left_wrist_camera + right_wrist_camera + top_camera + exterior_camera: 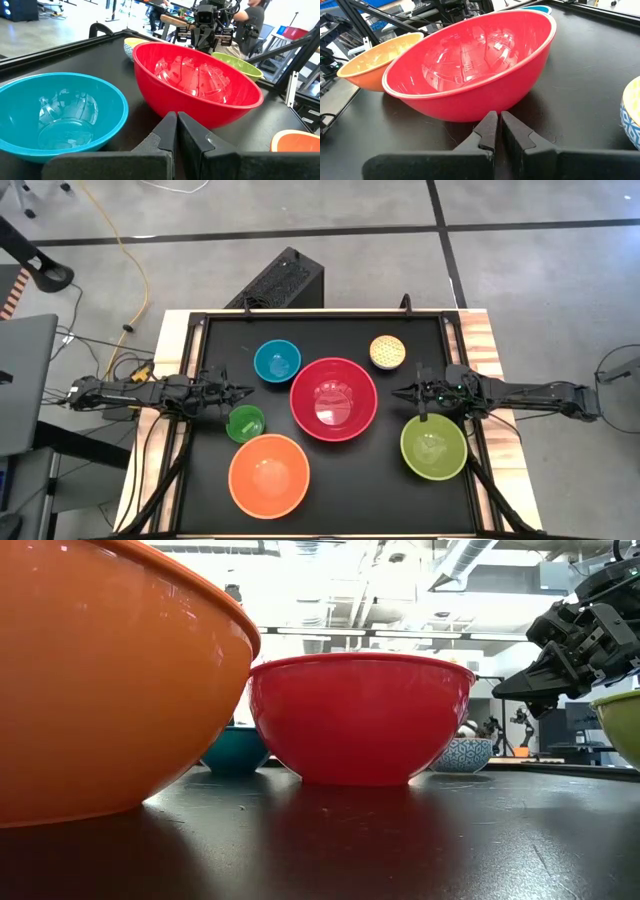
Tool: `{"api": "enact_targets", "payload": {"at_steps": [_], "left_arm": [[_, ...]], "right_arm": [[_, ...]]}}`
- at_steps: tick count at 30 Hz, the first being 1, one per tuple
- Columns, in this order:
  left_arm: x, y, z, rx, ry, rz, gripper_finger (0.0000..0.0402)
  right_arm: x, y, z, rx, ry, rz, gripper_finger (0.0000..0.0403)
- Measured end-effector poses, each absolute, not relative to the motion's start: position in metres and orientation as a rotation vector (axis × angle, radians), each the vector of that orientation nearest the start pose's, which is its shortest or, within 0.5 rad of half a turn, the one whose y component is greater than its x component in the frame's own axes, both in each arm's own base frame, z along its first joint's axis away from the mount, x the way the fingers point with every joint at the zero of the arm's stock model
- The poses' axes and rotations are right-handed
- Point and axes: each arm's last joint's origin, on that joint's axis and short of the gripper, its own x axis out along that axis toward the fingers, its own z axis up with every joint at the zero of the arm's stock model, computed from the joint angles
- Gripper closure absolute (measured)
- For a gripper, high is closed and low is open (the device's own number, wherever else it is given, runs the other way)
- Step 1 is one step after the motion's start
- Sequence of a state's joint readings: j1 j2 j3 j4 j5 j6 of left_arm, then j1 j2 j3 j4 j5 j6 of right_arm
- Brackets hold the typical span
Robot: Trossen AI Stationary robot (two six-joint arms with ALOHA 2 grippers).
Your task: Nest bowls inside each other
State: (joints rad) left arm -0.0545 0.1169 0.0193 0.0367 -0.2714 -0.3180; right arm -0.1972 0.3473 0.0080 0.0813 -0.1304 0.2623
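Six bowls stand apart, bases on the black table. The large red bowl (333, 398) is in the middle, the orange bowl (268, 475) near left, the lime green bowl (433, 447) near right. The blue bowl (277, 361) and the speckled tan-yellow bowl (388, 352) stand farther back, and the smallest bright green bowl (245, 423) is at the left. My left gripper (176, 119) is shut and empty, hovering left of the red bowl, between the blue and bright green bowls. My right gripper (498, 117) is shut and empty, right of the red bowl (470, 65).
Raised black rails (320, 313) frame the table. Bare table shows between the red bowl and each gripper and along the far edge. The room with benches and people lies beyond the right side.
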Motion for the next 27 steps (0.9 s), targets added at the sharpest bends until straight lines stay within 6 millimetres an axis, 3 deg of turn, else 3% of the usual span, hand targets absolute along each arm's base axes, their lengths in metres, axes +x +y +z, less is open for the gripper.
{"api": "enact_targets", "payload": {"at_steps": [18, 20, 25, 27], "left_arm": [[0.1033, 0.0021, 0.1643, -0.341, 0.022, 0.223, 0.0400], [0.1033, 0.0017, 0.1646, -0.484, 0.005, 0.216, 0.0400], [0.1033, 0.0018, 0.1658, -1.037, -0.072, 0.216, 0.0400], [0.1032, 0.0021, 0.1646, -1.147, -0.078, 0.228, 0.0400]], "right_arm": [[0.1145, -0.0190, 0.1437, 0.303, 0.245, -0.100, 0.0362], [0.1145, -0.0190, 0.1437, 0.303, 0.245, -0.099, 0.0362], [0.1145, -0.0190, 0.1437, 0.303, 0.245, -0.099, 0.0362], [0.1146, -0.0190, 0.1442, 0.303, 0.240, -0.099, 0.0362]]}}
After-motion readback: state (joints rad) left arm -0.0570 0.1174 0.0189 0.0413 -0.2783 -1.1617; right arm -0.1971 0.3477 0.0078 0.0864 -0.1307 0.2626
